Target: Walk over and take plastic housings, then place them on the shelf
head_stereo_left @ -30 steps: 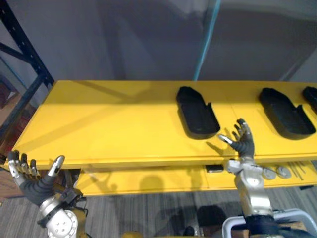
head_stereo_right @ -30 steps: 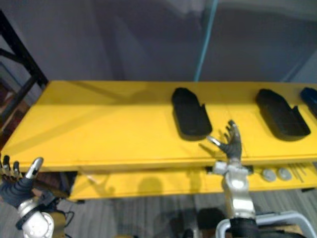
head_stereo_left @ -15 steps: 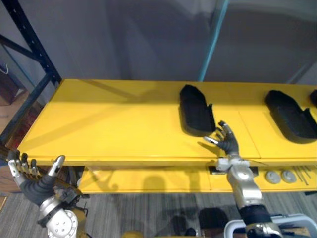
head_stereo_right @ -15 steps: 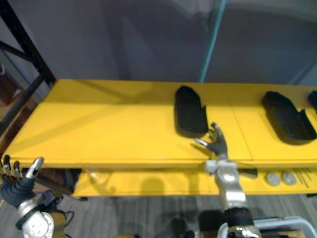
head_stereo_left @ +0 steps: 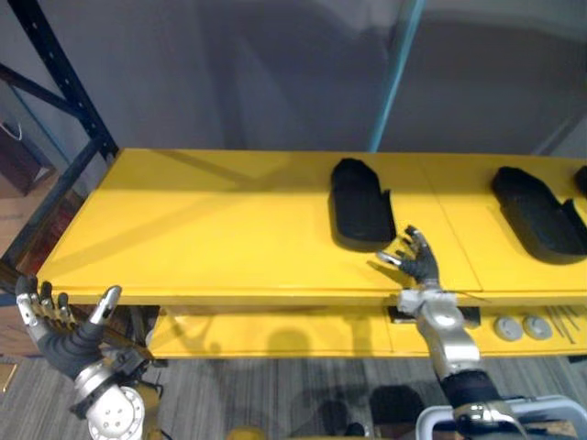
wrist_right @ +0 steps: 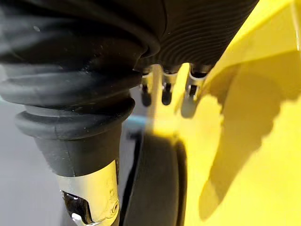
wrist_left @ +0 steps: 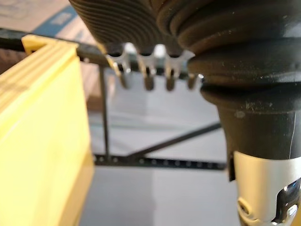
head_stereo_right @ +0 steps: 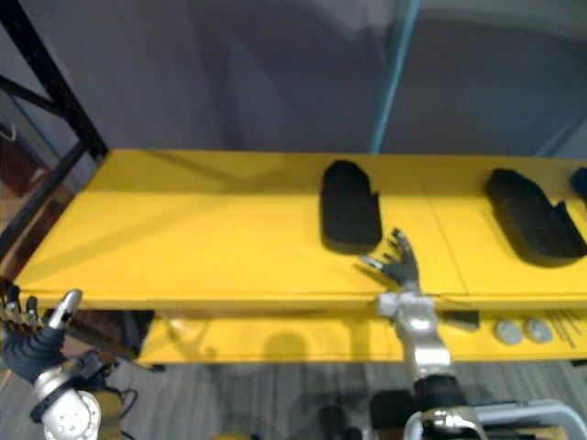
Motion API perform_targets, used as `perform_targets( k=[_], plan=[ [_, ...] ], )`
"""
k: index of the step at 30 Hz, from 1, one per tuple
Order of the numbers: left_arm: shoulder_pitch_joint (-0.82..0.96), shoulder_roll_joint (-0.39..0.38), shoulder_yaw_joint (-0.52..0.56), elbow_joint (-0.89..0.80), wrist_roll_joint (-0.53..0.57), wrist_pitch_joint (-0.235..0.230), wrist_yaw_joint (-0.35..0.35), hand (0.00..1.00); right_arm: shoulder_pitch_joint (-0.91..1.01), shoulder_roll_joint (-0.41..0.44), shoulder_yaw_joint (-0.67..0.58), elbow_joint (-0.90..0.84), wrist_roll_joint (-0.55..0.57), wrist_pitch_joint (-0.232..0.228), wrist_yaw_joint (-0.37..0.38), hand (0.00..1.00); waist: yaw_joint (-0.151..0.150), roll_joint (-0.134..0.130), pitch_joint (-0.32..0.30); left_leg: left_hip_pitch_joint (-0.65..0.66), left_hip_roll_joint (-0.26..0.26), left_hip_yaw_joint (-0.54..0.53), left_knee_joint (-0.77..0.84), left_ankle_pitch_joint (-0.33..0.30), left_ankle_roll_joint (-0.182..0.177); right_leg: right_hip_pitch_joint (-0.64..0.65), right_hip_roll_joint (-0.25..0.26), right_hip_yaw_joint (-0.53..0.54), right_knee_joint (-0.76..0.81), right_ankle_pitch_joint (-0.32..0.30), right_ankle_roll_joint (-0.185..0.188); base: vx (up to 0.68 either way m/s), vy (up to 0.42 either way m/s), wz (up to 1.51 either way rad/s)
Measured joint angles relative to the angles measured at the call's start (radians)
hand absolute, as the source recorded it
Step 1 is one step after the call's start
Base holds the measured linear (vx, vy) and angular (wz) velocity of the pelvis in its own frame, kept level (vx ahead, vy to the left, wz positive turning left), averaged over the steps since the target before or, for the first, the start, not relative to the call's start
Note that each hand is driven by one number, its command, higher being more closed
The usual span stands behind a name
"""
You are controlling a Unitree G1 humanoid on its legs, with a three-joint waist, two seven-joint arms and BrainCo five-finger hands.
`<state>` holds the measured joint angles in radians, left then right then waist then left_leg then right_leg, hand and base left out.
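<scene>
Housing (head_stereo_left: 360, 203) lies on yellow table (head_stereo_left: 202, 229) by right hand (head_stereo_left: 417, 263).

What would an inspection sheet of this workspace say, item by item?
Surface: yellow table, lower yellow ledge beneath.
Job's things: black middle housing and right housing, flat on the table; third housing at the view's edge.
Clutter: two grey discs and thin rods on the ledge.
Hands: right hand open, by the middle housing's near end; left hand open, off the table's corner.
Cables: thin black one looped by the left wrist.
Surroundings: dark rack frame, teal pole.
</scene>
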<state>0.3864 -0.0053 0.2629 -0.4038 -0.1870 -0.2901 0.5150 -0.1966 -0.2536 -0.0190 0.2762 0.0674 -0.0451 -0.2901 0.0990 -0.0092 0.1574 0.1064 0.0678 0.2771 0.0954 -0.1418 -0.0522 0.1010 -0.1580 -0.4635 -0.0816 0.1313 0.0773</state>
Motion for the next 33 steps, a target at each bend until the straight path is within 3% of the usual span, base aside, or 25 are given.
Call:
perform_targets(
  k=[3,8,11,13,14,18,20,23,28,31,33],
  plan=[
    [0.005,-0.004,-0.021,-0.024,-0.001,0.0,0.003,0.0,0.038,0.015,-0.058,-0.137,-0.081,-0.038,-0.099,0.0,-0.003,0.003,0.002,-0.025,-0.002,-0.019,0.001,0.0,0.001,-0.015,-0.002,-0.014,0.0,0.0,0.0,0.0,0.025,0.12],
    [0.006,-0.007,-0.04,-0.058,-0.001,-0.013,-0.038,0.0,0.098,0.017,-0.158,-0.275,-0.09,-0.089,-0.199,0.0,-0.004,0.001,0.003,-0.038,-0.011,-0.052,0.001,0.006,0.007,-0.014,-0.007,-0.048,0.0,-0.001,0.001,0.01,0.037,0.23],
    [0.009,-0.006,-0.039,-0.069,0.01,-0.042,-0.063,0.0,0.171,0.034,-0.182,-0.359,0.0,-0.118,-0.169,0.0,-0.005,-0.002,0.003,-0.035,-0.014,-0.05,-0.002,0.005,0.008,-0.013,-0.007,-0.045,0.0,-0.001,0.001,0.01,0.048,0.0],
    [0.009,-0.006,-0.035,-0.076,0.009,-0.07,-0.063,0.0,0.253,0.058,-0.211,-0.417,0.077,-0.142,-0.08,0.0,-0.009,-0.006,0.004,-0.007,-0.015,-0.017,-0.018,0.004,0.008,-0.013,-0.006,-0.008,0.0,-0.001,0.001,0.0,0.052,-0.32],
    [0.009,-0.006,-0.033,-0.077,0.009,-0.073,-0.063,0.0,0.263,0.06,-0.214,-0.422,0.083,-0.144,-0.071,0.0,-0.009,-0.007,0.005,-0.003,-0.014,-0.014,-0.019,0.002,0.009,-0.013,-0.005,-0.001,0.0,-0.001,0.001,-0.01,0.044,-0.45],
    [-0.001,-0.003,-0.002,-0.108,0.009,-0.105,-0.057,0.0,0.363,0.09,-0.256,-0.469,0.155,-0.194,0.05,0.0,-0.063,-0.016,0.008,0.021,-0.005,0.048,-0.015,-0.018,0.007,-0.018,0.003,0.059,0.0,-0.001,0.001,-0.05,0.024,-0.42],
    [-0.024,-0.002,-0.003,-0.108,0.008,-0.106,-0.057,0.0,0.38,0.092,-0.266,-0.471,0.155,-0.2,0.071,0.0,-0.073,-0.017,0.008,0.035,-0.002,0.07,-0.016,-0.021,0.004,-0.019,0.003,0.08,0.0,0.0,0.003,-0.04,0.025,-0.4],
    [-0.08,-0.001,-0.006,-0.111,0.004,-0.118,-0.071,0.0,0.38,0.093,-0.264,-0.475,0.154,-0.203,0.075,0.0,-0.088,-0.019,0.001,0.034,0.002,0.1,-0.015,-0.024,0.003,-0.037,0.011,0.112,0.0,0.006,0.008,-0.03,0.013,-0.29],
    [-0.122,0.007,-0.093,-0.156,-0.012,-0.138,-0.156,0.0,0.372,0.094,-0.256,-0.497,0.119,-0.191,0.019,0.0,-0.1,-0.013,-0.008,0.054,0.015,0.179,-0.014,-0.031,-0.01,-0.073,0.039,0.193,0.0,0.018,0.001,-0.01,-0.005,-0.47],
    [-0.178,0.045,-0.202,-0.156,-0.024,-0.144,-0.208,0.0,0.397,0.096,-0.304,-0.53,0.104,-0.191,0.001,0.0,-0.136,-0.011,-0.009,0.082,0.027,0.259,-0.004,-0.052,-0.019,-0.088,0.061,0.268,0.0,0.026,-0.002,-0.03,0.004,-0.76],
    [-0.237,0.059,-0.261,-0.145,-0.042,-0.141,-0.215,0.0,0.456,0.096,-0.394,-0.564,0.109,-0.192,0.0,0.0,-0.183,-0.006,-0.012,0.1,0.036,0.318,0.019,-0.078,-0.022,-0.099,0.076,0.325,0.0,0.032,-0.002,-0.05,0.009,-0.84]
  ],
)
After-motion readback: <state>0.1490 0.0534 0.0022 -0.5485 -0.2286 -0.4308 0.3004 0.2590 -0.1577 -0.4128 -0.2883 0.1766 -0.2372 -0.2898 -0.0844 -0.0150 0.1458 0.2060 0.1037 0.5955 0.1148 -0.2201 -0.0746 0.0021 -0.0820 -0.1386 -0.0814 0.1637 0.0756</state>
